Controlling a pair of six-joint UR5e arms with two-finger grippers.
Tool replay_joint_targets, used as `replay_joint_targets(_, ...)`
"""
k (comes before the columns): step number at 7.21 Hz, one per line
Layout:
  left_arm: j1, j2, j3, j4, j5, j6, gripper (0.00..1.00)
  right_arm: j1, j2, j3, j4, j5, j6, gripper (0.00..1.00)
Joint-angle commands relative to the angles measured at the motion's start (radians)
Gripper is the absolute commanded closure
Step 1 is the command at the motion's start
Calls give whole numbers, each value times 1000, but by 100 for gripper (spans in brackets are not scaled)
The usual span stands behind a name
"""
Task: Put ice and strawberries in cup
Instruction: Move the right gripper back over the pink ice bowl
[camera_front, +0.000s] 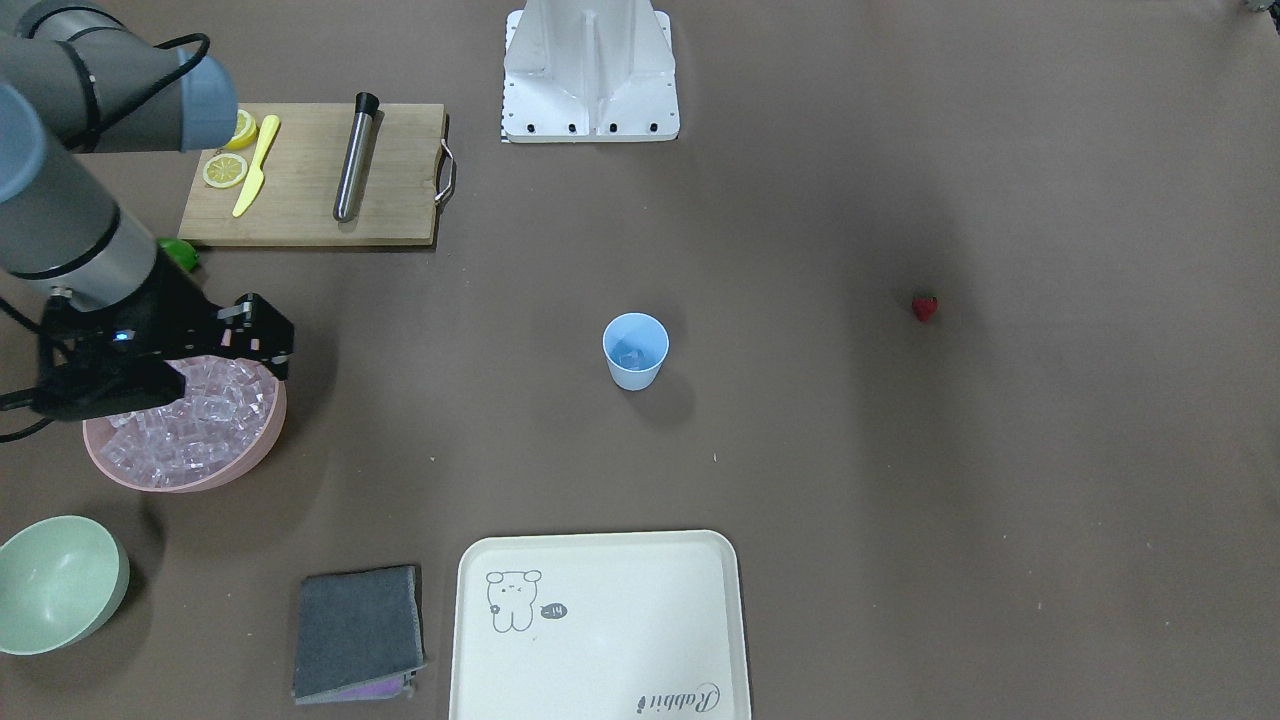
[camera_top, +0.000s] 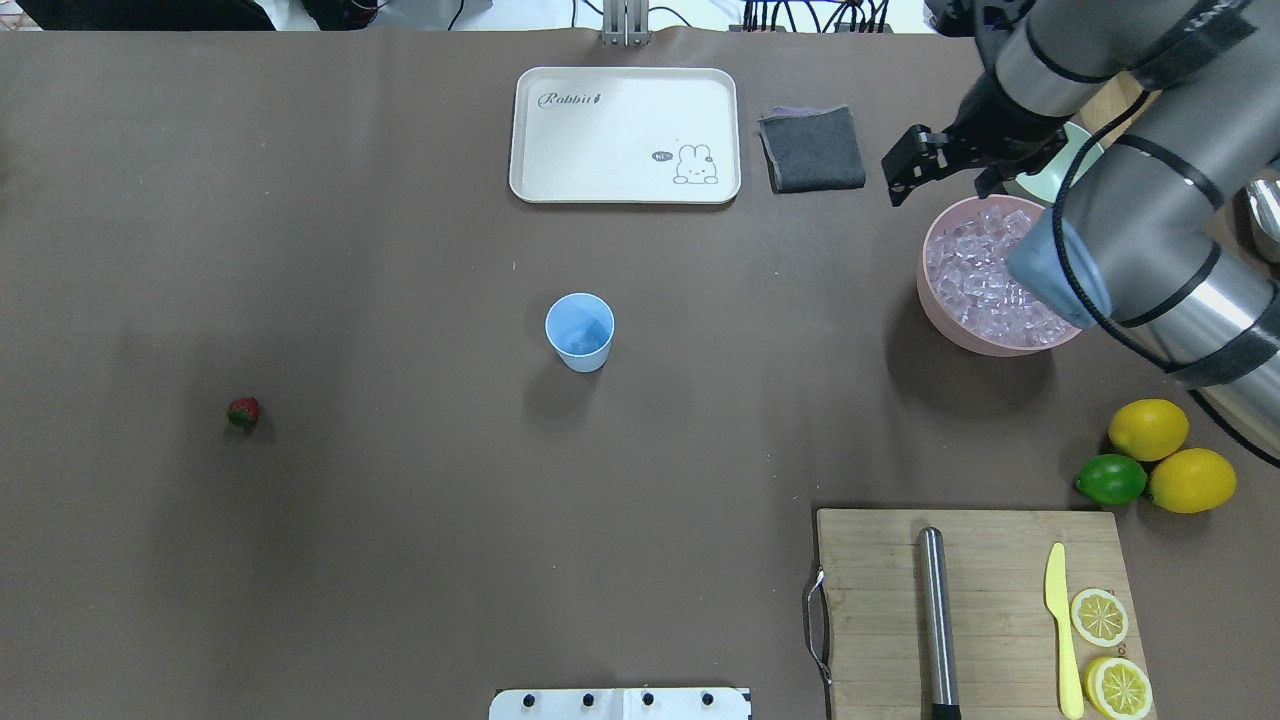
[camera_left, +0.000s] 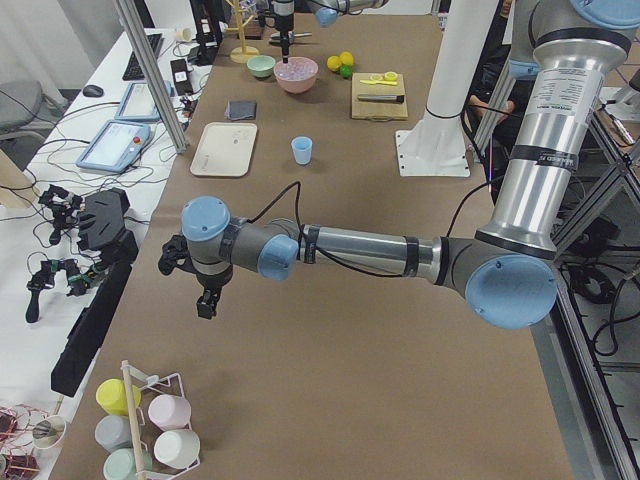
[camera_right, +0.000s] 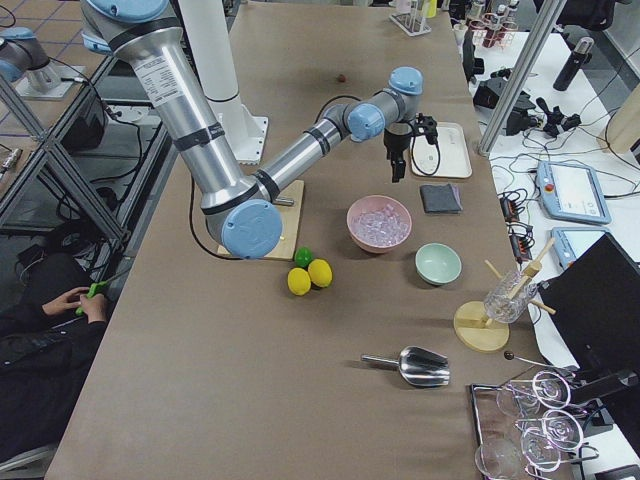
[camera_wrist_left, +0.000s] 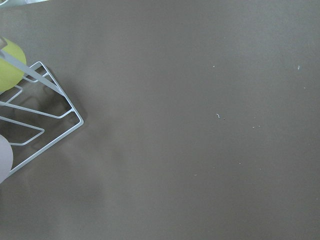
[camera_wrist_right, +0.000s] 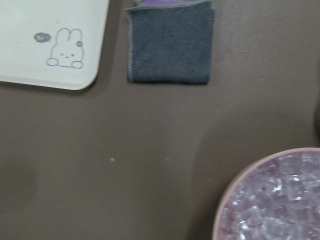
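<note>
Right gripper (camera_top: 903, 170) hovers near the bowl (camera_top: 925, 290), its opening unreadable; the left gripper's too, over open table. Ice (camera_top: 985, 280) looks slick, hard, light: pinch one cube across flat faces. Strawberry (camera_top: 243, 411) probably soft, so squeeze gently.

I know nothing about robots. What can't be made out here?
Cup: something glassy inside, too small to count in front and overhead views.
Right gripper: front and overhead views, its black body hides the fingertips; open or shut unclear.
Left gripper: only in left side view, too small to judge.
Pale green bowl: cut by the front view's edge; overhead, mostly behind the right arm.
</note>
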Motion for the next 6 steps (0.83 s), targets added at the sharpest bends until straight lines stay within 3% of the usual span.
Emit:
replay_joint_targets(1, 2, 1, 2, -1, 0, 1, 2, 47, -20, -44, -8, 1, -47, 2)
replay_joint_targets(5, 2, 7, 2, -8, 0, 1, 2, 72, -24, -128, -53, -20, 288, 4)
replay_joint_targets(6, 2, 8, -1, -10, 0, 1, 2, 67, -15, -165, -48, -33, 361, 10)
